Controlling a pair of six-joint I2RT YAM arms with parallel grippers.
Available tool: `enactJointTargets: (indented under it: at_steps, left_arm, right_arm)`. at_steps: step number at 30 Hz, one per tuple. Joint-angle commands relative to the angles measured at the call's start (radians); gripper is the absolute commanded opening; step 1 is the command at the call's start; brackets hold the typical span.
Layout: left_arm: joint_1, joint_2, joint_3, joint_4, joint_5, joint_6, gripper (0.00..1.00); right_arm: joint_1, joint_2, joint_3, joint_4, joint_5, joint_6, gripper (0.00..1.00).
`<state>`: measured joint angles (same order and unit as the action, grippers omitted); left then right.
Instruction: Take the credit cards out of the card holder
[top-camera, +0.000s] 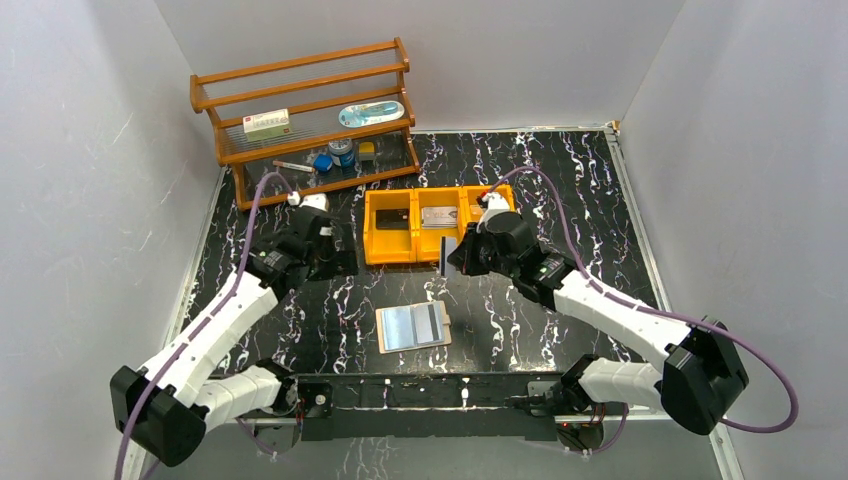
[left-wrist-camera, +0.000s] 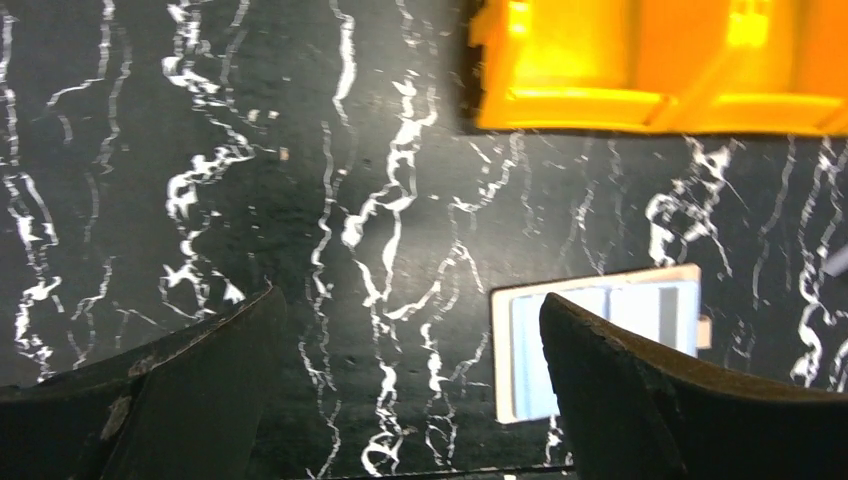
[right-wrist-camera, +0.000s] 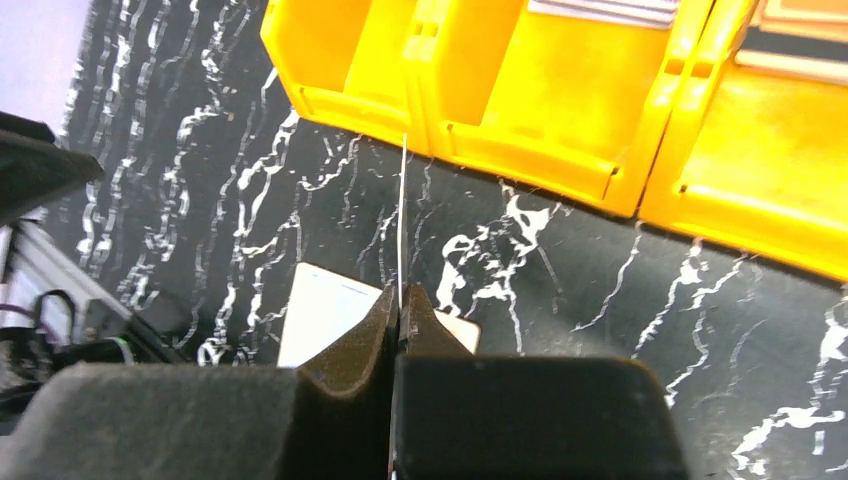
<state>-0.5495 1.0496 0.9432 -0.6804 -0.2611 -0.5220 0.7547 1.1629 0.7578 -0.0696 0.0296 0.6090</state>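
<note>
The card holder (top-camera: 413, 327) lies open on the black marble table, tan rim and pale blue pockets up, and also shows as the card holder (left-wrist-camera: 520, 360) and the card holder (right-wrist-camera: 320, 310) in the wrist views. My right gripper (top-camera: 458, 256) hovers in front of the yellow bin, shut on a thin credit card (right-wrist-camera: 402, 200) that I see edge-on. In that wrist view the right gripper (right-wrist-camera: 400, 300) pinches its lower end. A dark card (top-camera: 392, 220) and a silvery card (top-camera: 440, 217) lie in the bin. My left gripper (top-camera: 338, 262) stands open and empty, left of the bin; the left gripper (left-wrist-camera: 410, 300) has bare table between its fingers.
The yellow three-compartment bin (top-camera: 375, 245) sits behind the holder; the bin (left-wrist-camera: 650, 110) and the bin (right-wrist-camera: 520, 110) fill the top of both wrist views. A wooden shelf (top-camera: 300, 105) with small items stands at the back left. Grey walls close in on three sides.
</note>
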Motion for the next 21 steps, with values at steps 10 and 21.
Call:
enactJointTargets:
  at_steps: [10,21]
  left_arm:
    - [0.097,-0.128,-0.201,0.122,-0.013,-0.010,0.98]
    - [0.097,-0.197,-0.209,0.093,-0.134,-0.019,0.98]
  right_arm:
    - [-0.007,0.085,0.154,0.058,0.113,-0.482,0.02]
    - [-0.057,0.304,0.325,0.073,0.111,-0.653,0.00]
